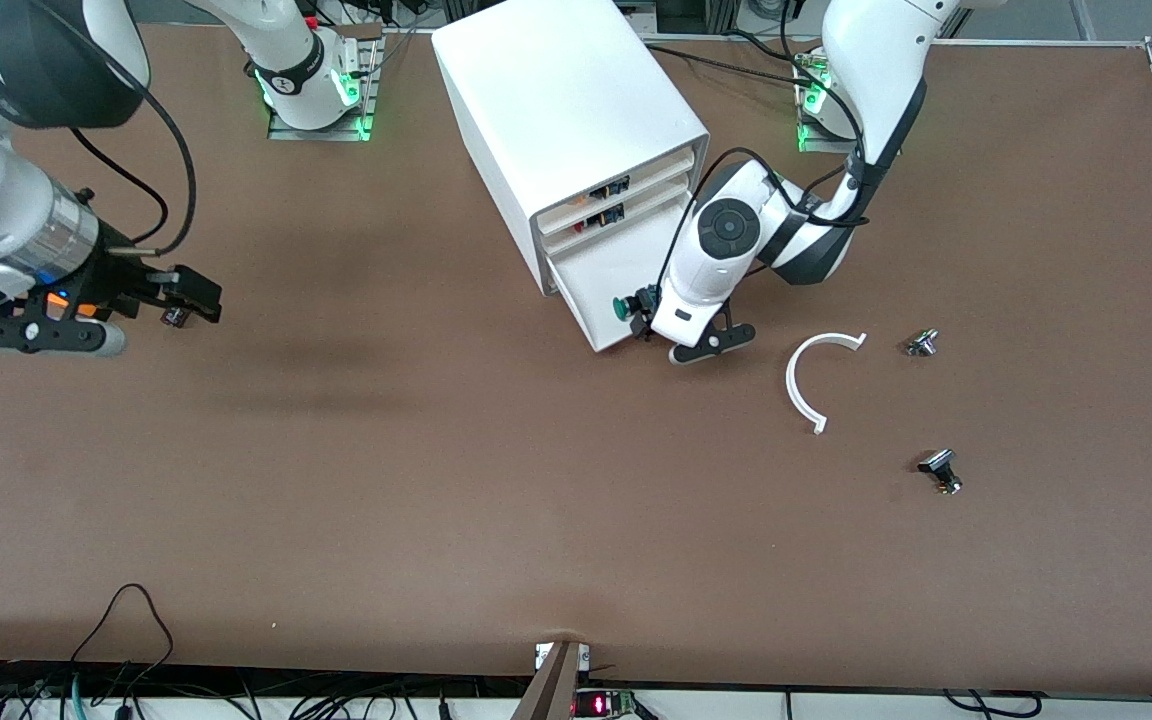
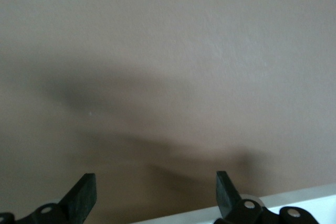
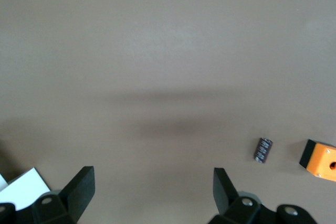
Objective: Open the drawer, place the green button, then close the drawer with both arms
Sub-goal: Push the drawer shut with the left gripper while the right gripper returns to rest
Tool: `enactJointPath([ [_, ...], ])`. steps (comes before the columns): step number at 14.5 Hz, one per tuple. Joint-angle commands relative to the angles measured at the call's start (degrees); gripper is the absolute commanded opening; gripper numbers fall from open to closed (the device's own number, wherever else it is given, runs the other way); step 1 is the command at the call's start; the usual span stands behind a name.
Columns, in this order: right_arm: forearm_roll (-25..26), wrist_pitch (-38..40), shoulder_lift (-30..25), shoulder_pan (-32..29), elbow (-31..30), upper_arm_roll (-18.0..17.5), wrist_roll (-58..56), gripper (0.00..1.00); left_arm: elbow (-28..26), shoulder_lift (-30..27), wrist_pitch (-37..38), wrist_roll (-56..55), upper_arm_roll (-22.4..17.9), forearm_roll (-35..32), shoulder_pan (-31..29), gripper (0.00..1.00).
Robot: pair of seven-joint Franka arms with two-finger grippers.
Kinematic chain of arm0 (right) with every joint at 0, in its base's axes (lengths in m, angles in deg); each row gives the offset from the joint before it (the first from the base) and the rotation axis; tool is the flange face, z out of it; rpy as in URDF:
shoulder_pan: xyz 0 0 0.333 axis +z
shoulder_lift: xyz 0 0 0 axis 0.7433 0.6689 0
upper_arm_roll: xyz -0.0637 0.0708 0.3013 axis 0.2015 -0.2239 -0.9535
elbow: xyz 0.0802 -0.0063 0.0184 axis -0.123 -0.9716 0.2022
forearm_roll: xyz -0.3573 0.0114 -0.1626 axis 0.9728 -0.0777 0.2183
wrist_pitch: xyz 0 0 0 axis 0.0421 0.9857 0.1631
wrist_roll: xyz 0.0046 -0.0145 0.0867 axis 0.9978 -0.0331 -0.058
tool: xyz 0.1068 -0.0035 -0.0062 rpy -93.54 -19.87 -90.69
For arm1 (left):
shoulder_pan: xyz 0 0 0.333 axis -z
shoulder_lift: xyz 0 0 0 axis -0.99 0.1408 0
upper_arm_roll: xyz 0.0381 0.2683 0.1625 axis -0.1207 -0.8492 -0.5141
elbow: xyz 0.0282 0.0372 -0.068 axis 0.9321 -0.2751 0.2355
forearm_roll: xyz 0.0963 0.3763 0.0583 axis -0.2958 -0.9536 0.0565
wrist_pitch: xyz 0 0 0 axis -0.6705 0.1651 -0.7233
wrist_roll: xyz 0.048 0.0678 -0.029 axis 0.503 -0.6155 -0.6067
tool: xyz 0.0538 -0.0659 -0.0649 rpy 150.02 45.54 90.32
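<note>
The white drawer cabinet (image 1: 566, 110) stands at the middle of the table's robot edge. Its bottom drawer (image 1: 601, 275) is pulled out toward the front camera. The green-capped button (image 1: 625, 307) lies at the drawer's front end, in or on it. My left gripper (image 1: 648, 322) is right beside the button at the drawer's front. In the left wrist view it (image 2: 156, 192) is open with nothing between its fingers, above brown table and a white drawer edge (image 2: 294, 203). My right gripper (image 1: 186, 300) moves open and empty (image 3: 154, 190) over the right arm's end of the table.
A white curved strip (image 1: 804, 385) and two metal knobs (image 1: 923, 343) (image 1: 941, 470) lie toward the left arm's end. Under the right gripper are a small dark cylinder (image 3: 263, 150) and an orange box (image 3: 320, 160). The cabinet's two upper drawers sit slightly ajar.
</note>
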Motion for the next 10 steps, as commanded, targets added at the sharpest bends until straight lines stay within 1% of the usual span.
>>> enactJointPath([
  [1, 0.66, 1.52, -4.12, -4.04, -2.43, -2.58, -1.26, 1.00, -3.13, -2.22, -0.02, -1.51, 2.20, -0.88, -0.54, 1.00],
  [5, 1.28, 1.18, -7.11, -16.08, -4.53, -13.21, -0.74, 1.00, -3.92, -1.87, 0.07, -2.65, 3.96, -0.79, -0.54, 1.00],
  [6, 1.36, 1.09, -7.90, -18.28, -5.07, -15.23, -0.74, 1.00, -4.01, -1.87, 0.07, -3.26, 5.36, -0.79, -0.71, 1.00],
  [7, 1.37, 1.35, -8.26, -19.69, -5.24, -16.30, -0.65, 1.00, -4.01, -1.87, 0.07, -5.27, 6.16, -0.79, -0.80, 1.00],
  [9, 1.54, 1.18, -8.53, -19.71, -5.60, -16.48, -0.91, 1.00, -4.01, -1.87, 0.07, -7.13, 7.83, -0.79, -0.80, 1.00],
  [10, 3.02, 1.26, -8.44, -19.53, -5.42, -16.48, -1.09, 1.00, -4.01, -1.95, 0.07, -7.22, 8.01, -0.79, -0.80, 1.00],
])
